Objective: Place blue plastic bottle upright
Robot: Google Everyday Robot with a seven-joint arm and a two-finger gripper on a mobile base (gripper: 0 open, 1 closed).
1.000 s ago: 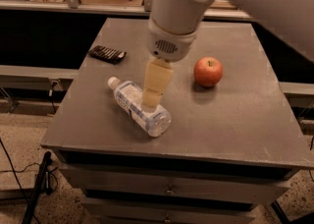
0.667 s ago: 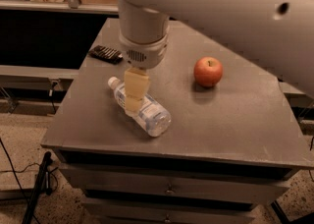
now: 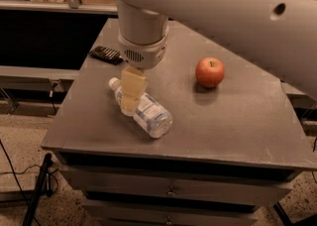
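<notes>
- I see the gripper [image 3: 132, 96] hanging from the round white wrist [image 3: 142, 41] of the arm [image 3: 223, 7], low over the left half of the table [image 3: 237, 121].
- Its tan tip covers the bottle [image 3: 151, 117] at the shoulder, just behind the cap [image 3: 114, 83]. From my view I cannot tell whether it is touching the plastic.
- I cannot tell whether the gripper is parted or clamped on the bottle. From this angle it reads to me as one tan block.
- The bottle lies on its side on the table, not upright. The white cap points to the back left and the base points toward the front edge.
- Its pale label [image 3: 143, 112] with dark print wraps the middle, and the clear bluish base end sits nearest me.
- A red apple [image 3: 210, 72] stands on the table to the right, well apart from the bottle and the gripper.
- A flat dark object [image 3: 105, 54] lies near the back left edge, behind the bottle and apart from it. I cannot make out what it is.
- The arm crosses the top of my view from the upper right and hides part of the table's far side.
- Below the tabletop I see drawers [image 3: 198, 190] with small knobs.
- A dark cable [image 3: 15, 175] runs over the speckled floor at the lower left.
</notes>
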